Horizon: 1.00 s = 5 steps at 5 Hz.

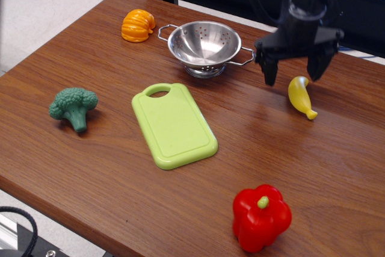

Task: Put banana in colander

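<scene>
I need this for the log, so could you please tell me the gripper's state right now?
Gripper: open, holding nothing, poised above the banana.

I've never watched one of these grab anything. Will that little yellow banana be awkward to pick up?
Possibly a bit. The banana looks glossy, so it may slip between the open gripper's fingers. Its plump, curved body could rock or spin on the table if nudged. It seems to be hard moulded plastic, so probably stiff and light.
</scene>
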Each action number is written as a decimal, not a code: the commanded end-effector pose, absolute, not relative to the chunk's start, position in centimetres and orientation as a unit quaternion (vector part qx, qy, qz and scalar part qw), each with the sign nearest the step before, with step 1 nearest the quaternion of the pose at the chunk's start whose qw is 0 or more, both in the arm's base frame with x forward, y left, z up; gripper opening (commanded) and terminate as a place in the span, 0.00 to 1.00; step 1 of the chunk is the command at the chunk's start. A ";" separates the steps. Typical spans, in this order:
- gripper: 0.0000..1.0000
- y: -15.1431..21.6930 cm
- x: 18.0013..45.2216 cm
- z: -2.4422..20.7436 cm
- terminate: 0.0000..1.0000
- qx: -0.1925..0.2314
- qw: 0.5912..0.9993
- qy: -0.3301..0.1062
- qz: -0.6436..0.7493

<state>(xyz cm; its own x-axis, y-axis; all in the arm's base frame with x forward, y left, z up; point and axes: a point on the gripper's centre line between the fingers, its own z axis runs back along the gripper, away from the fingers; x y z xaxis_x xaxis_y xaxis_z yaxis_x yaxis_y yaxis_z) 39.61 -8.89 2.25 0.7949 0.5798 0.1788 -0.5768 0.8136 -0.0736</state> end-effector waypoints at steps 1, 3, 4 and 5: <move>1.00 -11.0 40.2 3.2 0.00 -0.041 0.950 -0.080 0.299; 0.00 -11.1 39.2 3.2 0.00 -0.018 0.956 -0.068 0.285; 0.00 -10.0 38.3 6.2 0.00 -0.018 0.952 -0.071 0.296; 0.00 -7.1 36.5 8.8 0.00 0.007 0.944 -0.087 0.318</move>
<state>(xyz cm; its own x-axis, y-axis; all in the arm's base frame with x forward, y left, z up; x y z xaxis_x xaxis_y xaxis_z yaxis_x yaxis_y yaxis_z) 35.96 -7.51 5.73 0.7998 0.5884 0.1189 -0.5936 0.8047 0.0110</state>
